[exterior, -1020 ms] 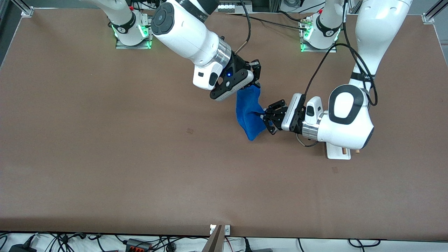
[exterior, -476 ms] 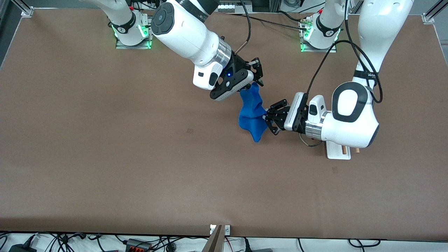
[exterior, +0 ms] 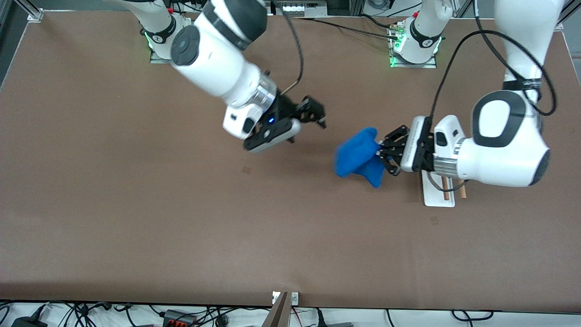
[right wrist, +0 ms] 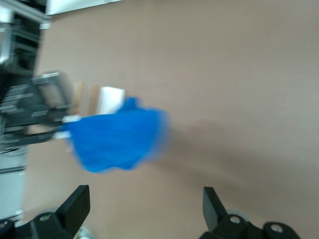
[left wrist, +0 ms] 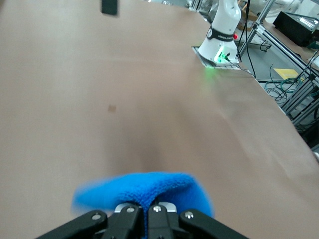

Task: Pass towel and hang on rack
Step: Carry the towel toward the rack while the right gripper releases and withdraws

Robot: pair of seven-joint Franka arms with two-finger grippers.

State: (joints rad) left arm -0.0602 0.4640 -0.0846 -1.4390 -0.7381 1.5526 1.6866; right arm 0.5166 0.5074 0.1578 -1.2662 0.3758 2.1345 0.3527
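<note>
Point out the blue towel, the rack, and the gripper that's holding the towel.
towel point(exterior: 358, 154), front view, middle of the bunched blue cloth.
rack point(exterior: 436, 200), front view, bare part of its white base.
left gripper point(exterior: 380, 154), front view, fingertips shut on the towel's edge.

text: none legible | labels: none | numbers: none | arm markings: too small to read

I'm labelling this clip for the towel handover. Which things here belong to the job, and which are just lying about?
Job:
- towel, held by the shut left gripper
- rack, under the left arm
- right gripper, open, over bare table

Lying about:
- nothing else on the table
</note>
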